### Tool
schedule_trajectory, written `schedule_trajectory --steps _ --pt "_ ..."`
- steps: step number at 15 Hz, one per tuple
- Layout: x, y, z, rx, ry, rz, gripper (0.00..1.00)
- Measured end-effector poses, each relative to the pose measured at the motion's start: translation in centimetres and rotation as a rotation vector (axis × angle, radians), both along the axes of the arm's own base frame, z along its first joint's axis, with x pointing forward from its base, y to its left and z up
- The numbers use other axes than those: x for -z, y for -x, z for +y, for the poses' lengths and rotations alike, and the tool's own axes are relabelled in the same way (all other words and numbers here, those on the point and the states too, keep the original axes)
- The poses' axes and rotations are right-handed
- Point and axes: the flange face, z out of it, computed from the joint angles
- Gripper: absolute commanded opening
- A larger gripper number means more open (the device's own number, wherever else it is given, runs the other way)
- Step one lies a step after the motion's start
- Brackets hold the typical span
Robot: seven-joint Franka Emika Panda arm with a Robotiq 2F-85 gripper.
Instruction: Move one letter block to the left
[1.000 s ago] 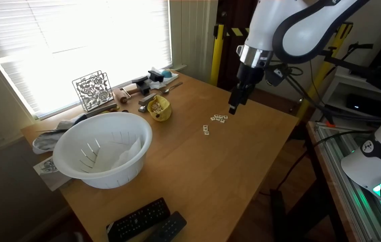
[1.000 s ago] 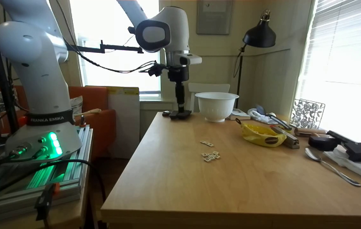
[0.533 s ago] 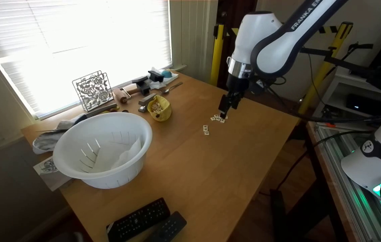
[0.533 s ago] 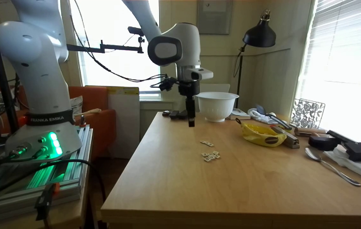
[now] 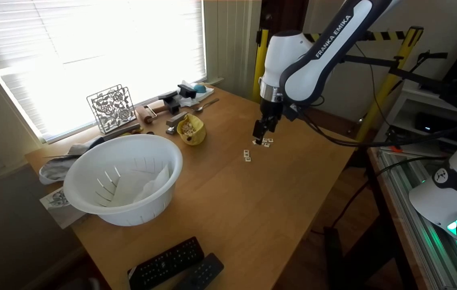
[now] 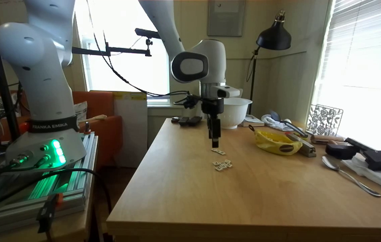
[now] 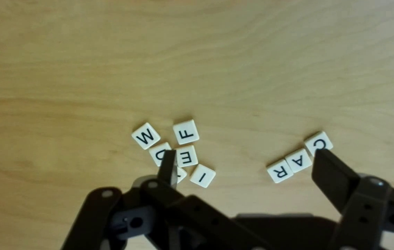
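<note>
At the left of your wrist view, the W block [image 7: 146, 135] lies close by a half-covered block [image 7: 158, 153]; a finger [image 7: 167, 168] hides part of its letter, and only a corner of a lower block [image 7: 181, 174] shows beyond it. Next come the F block [image 7: 186, 132], the E block [image 7: 186, 156] just below it in that view, and the I block [image 7: 203, 176] off the E block's corner. Your claw [image 7: 244, 156] stands spread wide, gripping nothing; in an exterior view it hangs over the surface [image 6: 261, 195]. Farther right, seen between the fingers, the R block [image 7: 280, 171], A block [image 7: 298, 160] and C block [image 7: 318, 143] lie in a slanting, close-set row.

The task doesn't say which block you should shift, nor whose left is meant. Expect any of them to be light, stiff and hard to break, with smooth faces likely to skid if nudged. They look thin, so bring the fingertips low and pinch two opposite edges. The I block seems an easy pick, its sides mostly free; on the A block, neighbours crowd one pair of edges.
</note>
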Motion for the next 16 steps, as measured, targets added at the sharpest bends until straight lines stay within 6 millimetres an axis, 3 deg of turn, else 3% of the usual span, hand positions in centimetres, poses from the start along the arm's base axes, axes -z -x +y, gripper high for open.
schedule_trajectory --steps 1,3,12,16 --pt "0.5 -0.1 -0.4 0.002 0.005 0.006 0.75" --pt "1.4 0.0 -1.1 0.005 0.012 0.016 0.66" --pt "3.1 -0.1 -2.6 -0.007 0.038 -0.004 0.02" --pt "3.4 -0.2 -2.8 -0.017 0.047 -0.021 0.00"
